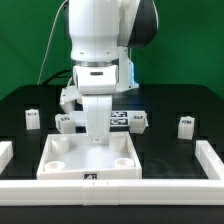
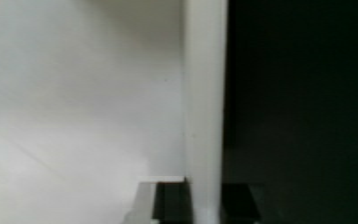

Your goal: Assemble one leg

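White on black throughout; no readable writing, only black-and-white square tags: one on the tray point(image 1: 60, 175) front wall, one per leg, several more on a white strip behind the tray. Nearest leg point(image 1: 64, 122) is a small white upright block on the black table point(image 1: 170, 105), just beside my arm on the exterior view's left. Second leg point(image 1: 32, 118), third leg point(image 1: 138, 120) and fourth leg point(image 1: 186, 125) stand apart with open table between them. My gripper point(image 1: 95, 138) hangs low over the tray's rear edge; it is nearly closed, gripping that wall. White rails point(image 1: 212, 160) edge the table.
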### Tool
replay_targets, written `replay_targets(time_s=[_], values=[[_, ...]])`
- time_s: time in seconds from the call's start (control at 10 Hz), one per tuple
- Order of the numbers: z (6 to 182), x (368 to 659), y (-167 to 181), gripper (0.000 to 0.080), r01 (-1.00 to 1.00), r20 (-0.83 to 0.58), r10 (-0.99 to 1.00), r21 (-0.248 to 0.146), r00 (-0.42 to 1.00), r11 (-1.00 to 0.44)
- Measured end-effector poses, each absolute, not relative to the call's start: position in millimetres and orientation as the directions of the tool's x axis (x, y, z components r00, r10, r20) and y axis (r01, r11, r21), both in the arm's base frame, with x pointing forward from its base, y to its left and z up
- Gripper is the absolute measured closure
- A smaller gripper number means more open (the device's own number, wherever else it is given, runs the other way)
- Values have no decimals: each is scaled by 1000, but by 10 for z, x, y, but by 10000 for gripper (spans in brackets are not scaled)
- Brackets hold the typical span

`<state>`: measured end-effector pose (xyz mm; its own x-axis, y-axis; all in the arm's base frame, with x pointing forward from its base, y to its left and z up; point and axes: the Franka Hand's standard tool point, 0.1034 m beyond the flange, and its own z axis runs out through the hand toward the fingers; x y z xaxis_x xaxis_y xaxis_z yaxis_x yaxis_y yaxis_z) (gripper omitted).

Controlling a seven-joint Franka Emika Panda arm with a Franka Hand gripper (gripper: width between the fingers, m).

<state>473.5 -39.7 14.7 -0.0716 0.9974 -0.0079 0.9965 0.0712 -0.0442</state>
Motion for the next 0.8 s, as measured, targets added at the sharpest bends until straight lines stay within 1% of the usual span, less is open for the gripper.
replay_targets(time_s=[0.1,0.6,0.8], values=[[145,4738,-253,739,999,-3,999,-40,-33,32],[138,4874,455,739,999,20,1000,-25,23,-22],[137,4924,652,739,999,26,999,-18,36,-36]])
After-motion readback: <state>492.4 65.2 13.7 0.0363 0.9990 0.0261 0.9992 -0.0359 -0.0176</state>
